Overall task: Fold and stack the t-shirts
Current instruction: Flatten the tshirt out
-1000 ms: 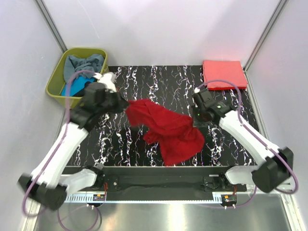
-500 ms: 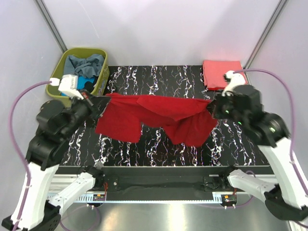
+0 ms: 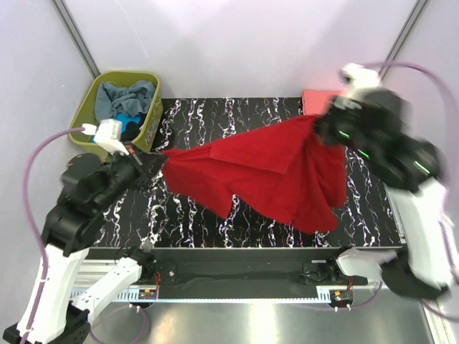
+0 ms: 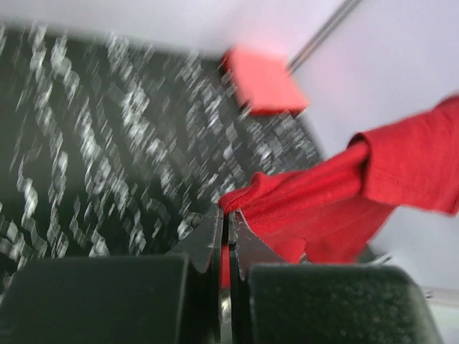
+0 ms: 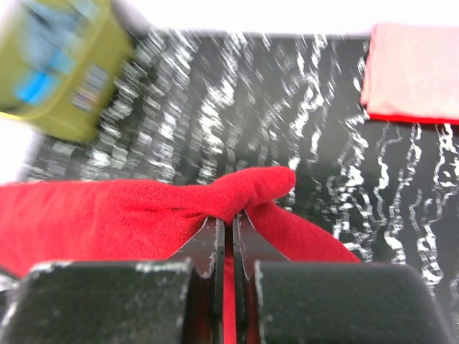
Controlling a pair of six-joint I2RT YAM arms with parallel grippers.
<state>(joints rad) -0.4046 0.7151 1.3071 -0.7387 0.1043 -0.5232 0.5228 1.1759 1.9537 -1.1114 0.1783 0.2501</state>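
Left claw (image 3: 161, 160) was clamped tight on one end of the red shirt (image 3: 265, 175), hanging over the left side of the table (image 3: 237, 115). Its wrist cam showed the fingers pressed together with a bunched fold of red cloth squeezed between them. Right claw (image 3: 324, 123) was doing the same with the other end, over the table's far right part, pinching a knot of fabric that poked out past the tips. That arm came out pretty blurry in the overhead shot, so not much detail on it.

So the red shirt was strung out between the two claws, lifted over the middle of the table and running from the left side up to the far right. Most of the cloth drooped in a big loose flap toward the table's near right edge, with a smaller flap hanging nearer the middle. Couldn't tell whether the lowest bit was touching the table or not.

Coral shirt (image 3: 313, 100) sat folded flat in the table's far right corner, mostly hidden behind the right arm from above. Olive basket (image 3: 84, 118) sat just off the table's far left corner, with a grey-blue shirt (image 3: 128, 93) crumpled on top and a turquoise shirt (image 3: 126, 120) showing under it
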